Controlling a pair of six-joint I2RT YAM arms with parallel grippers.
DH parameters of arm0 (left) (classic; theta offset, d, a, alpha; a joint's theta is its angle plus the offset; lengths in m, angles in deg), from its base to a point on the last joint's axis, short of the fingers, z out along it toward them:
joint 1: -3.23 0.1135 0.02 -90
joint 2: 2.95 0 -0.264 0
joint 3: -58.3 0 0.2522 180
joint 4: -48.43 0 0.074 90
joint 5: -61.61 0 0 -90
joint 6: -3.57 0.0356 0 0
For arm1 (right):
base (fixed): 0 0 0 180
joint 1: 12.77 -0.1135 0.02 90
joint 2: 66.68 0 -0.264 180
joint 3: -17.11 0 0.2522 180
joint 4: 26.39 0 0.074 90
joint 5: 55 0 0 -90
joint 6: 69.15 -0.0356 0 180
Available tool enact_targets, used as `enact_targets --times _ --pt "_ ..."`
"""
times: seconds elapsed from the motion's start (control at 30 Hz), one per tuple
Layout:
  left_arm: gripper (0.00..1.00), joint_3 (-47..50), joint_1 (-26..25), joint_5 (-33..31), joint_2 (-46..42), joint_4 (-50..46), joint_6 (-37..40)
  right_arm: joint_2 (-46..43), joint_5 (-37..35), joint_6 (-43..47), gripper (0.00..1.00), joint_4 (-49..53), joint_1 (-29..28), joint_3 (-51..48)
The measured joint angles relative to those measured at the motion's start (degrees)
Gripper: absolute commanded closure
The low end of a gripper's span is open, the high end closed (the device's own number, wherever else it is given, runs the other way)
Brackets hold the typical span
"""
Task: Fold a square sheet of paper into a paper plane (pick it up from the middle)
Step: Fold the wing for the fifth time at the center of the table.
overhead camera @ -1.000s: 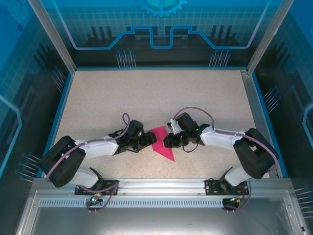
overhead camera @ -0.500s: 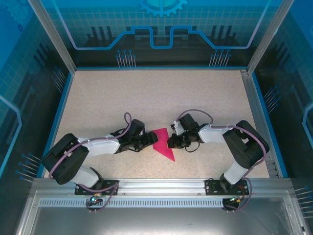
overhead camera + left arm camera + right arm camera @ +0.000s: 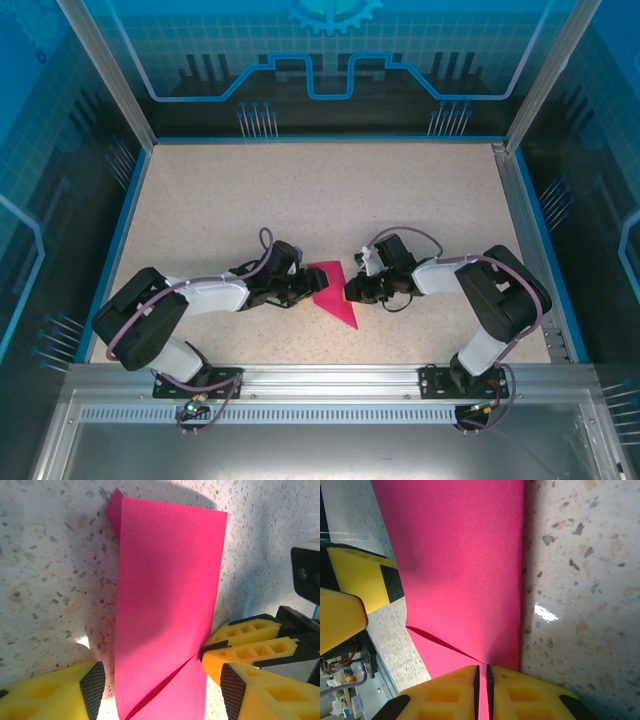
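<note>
Top external: risk of a skewed crease from sideways drag. Folded magenta paper (image 3: 335, 296) flat on table (image 3: 300, 190), between left tool (image 3: 303, 291) and right tool (image 3: 350, 293).
Left wrist: left tool (image 3: 162, 687) spread, straddling paper's near end.
Right wrist: risk of slip from a shallow bite. Right tool (image 3: 481, 680) pressed together, pinching paper's edge.

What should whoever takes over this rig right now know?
Left gripper: open, straddling the pink paper.
Right gripper: shut on the paper's edge.
Paper: lying on the table, front middle, between the two arms.
Done: partly folded, with overlapping layers and a pointed end.
Left: the remaining folds; it is not a finished plane yet.
</note>
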Motion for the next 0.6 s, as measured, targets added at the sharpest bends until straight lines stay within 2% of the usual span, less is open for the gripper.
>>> enact_targets --times 0.3,0.43,0.6 --pt "0.35 -0.2 0.0 2.5 1.7 2.6 -1.1 0.1 1.4 -0.4 0.82 -1.8 0.7 -0.9" --pt "0.44 -0.6 0.0 4.0 1.8 3.7 -1.5 0.1 1.9 -0.4 0.78 -2.0 0.8 -0.9" --pt "0.62 -2.4 0.0 5.0 2.6 4.4 -1.5 -0.1 2.6 -0.4 0.76 -2.1 1.0 -0.9"
